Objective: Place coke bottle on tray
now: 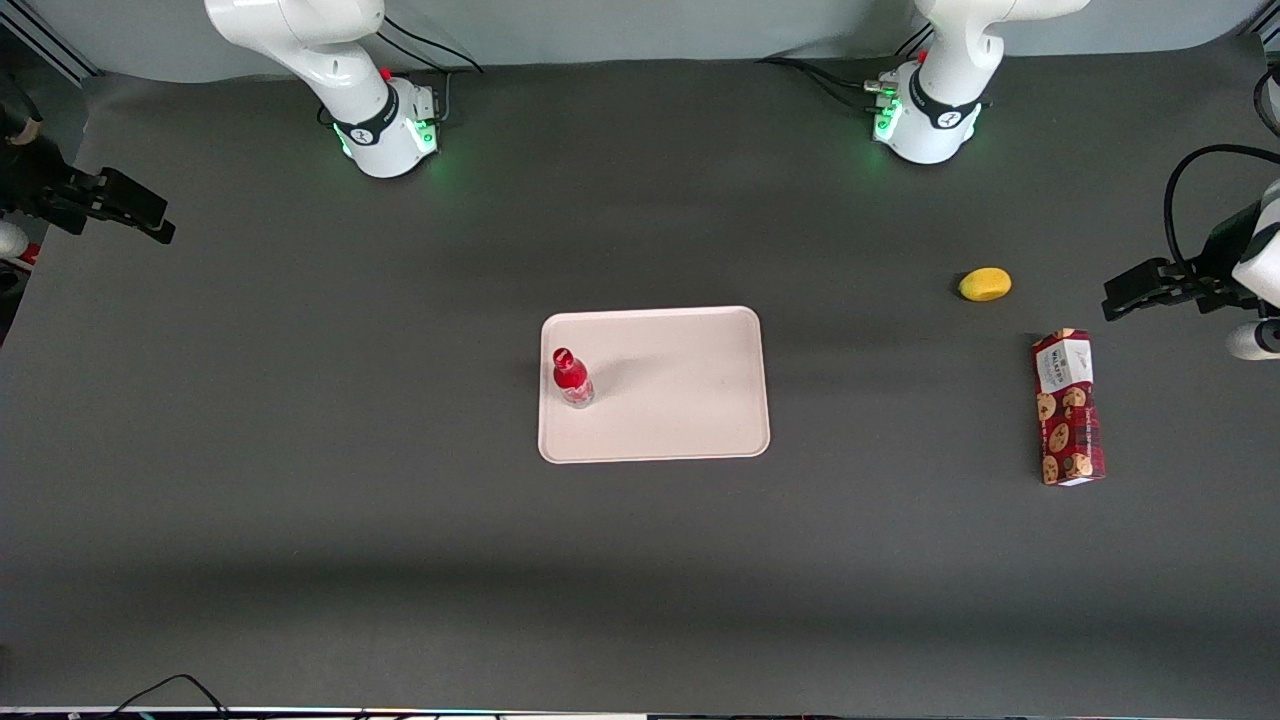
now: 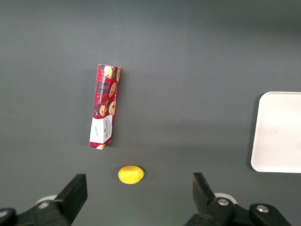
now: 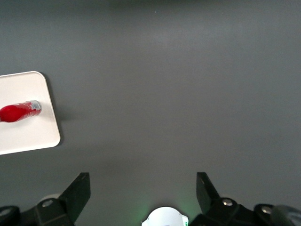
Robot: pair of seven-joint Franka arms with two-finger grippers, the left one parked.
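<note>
The small red coke bottle (image 1: 572, 378) stands upright on the pale pinkish-white tray (image 1: 680, 400), close to the tray edge that faces the working arm's end of the table. My right gripper (image 1: 148, 215) hovers far off at the working arm's end, well away from the tray. In the right wrist view the gripper (image 3: 142, 181) is open, with dark table and a white arm base between its fingers. That view also shows the coke bottle (image 3: 19, 112) near the middle of one edge of the tray (image 3: 28, 136).
A yellow lemon-like fruit (image 1: 985, 284) and a red cookie box (image 1: 1068, 408) lie toward the parked arm's end of the table. The left wrist view shows the same fruit (image 2: 130, 174) and box (image 2: 104, 113). The working arm's white base (image 3: 164, 217) glows green.
</note>
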